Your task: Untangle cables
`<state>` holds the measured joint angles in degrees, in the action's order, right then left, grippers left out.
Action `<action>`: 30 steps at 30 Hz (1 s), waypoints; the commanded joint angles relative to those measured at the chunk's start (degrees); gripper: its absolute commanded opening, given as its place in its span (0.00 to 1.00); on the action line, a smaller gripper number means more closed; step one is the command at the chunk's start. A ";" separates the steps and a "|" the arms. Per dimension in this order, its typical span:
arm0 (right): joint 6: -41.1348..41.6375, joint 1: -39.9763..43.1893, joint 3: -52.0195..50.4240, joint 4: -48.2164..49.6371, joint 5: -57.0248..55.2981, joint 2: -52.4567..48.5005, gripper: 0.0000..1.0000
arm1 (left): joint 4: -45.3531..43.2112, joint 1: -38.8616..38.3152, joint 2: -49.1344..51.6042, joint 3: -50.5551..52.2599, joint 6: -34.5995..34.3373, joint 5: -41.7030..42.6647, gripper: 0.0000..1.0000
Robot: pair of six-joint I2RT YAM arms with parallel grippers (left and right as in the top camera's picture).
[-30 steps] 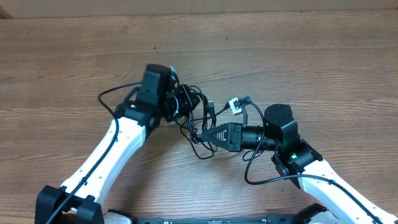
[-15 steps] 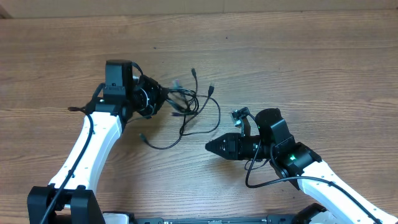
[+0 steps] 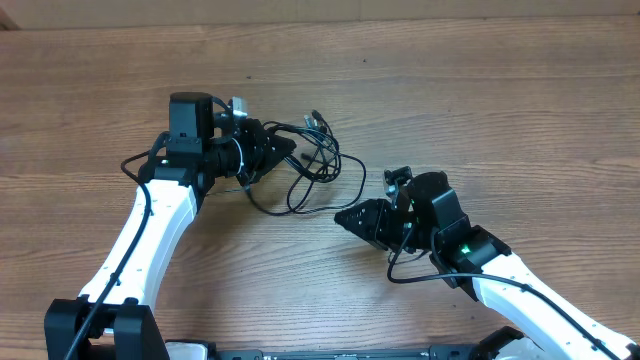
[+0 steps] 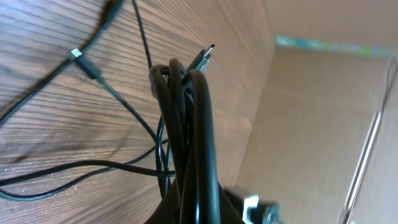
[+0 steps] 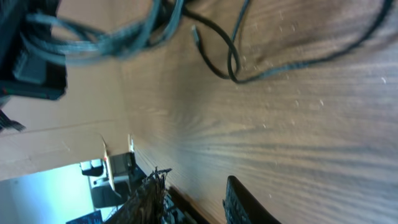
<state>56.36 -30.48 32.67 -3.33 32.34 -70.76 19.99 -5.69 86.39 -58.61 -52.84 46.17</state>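
The cables (image 3: 318, 165) are a knot of thin black cords hanging in loops above the wooden table between the two arms. My left gripper (image 3: 280, 150) is shut on one end of the knot. In the left wrist view the pinched cords (image 4: 194, 143) rise as a tight bundle from between the jaws, with a plug tip (image 4: 208, 53) sticking out on top. My right gripper (image 3: 343, 218) sits just below and right of the loops, open, with bare wood between its fingers (image 5: 239, 202). The right wrist view has the cables (image 5: 231, 65) ahead of it, apart from the fingers.
Thicker black arm wiring (image 3: 398, 278) loops beside the left arm (image 3: 135, 165) and under the right arm. The table's far edge (image 3: 400, 22) runs along the top. Bare wood (image 3: 500, 120) stretches to the right of the cables.
The right gripper let go of the knot, opened and sank closer to the table. The left gripper pulled the bundle left, then came slightly right, and the loops bunched closer together.
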 commanded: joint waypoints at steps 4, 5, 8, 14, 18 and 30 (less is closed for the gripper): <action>0.92 -0.04 0.42 3.15 -7.52 -2.14 0.30 | 0.59 -2.40 0.22 -1.11 14.19 7.96 0.04; 0.94 -0.04 0.42 3.28 -9.88 -2.14 0.30 | 0.87 -2.89 0.22 -1.11 15.26 7.93 0.04; 1.46 -0.04 0.42 4.39 -11.34 -2.14 0.30 | 0.96 -3.78 0.22 -1.11 17.27 7.93 0.04; 2.64 -0.04 0.42 4.70 -16.09 -2.25 0.26 | 0.96 -5.53 0.22 -1.11 19.69 12.70 0.04; 2.62 -0.04 0.42 3.80 -17.35 -2.29 0.25 | 0.83 -5.60 0.22 -1.11 20.04 15.67 0.04; 2.58 -0.04 0.42 1.18 -24.76 -5.22 0.20 | 0.31 -5.57 0.22 -1.11 19.85 28.13 0.04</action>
<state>59.16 -30.50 32.80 -0.27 12.93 -74.76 20.91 -10.92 86.43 -58.61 -34.06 67.29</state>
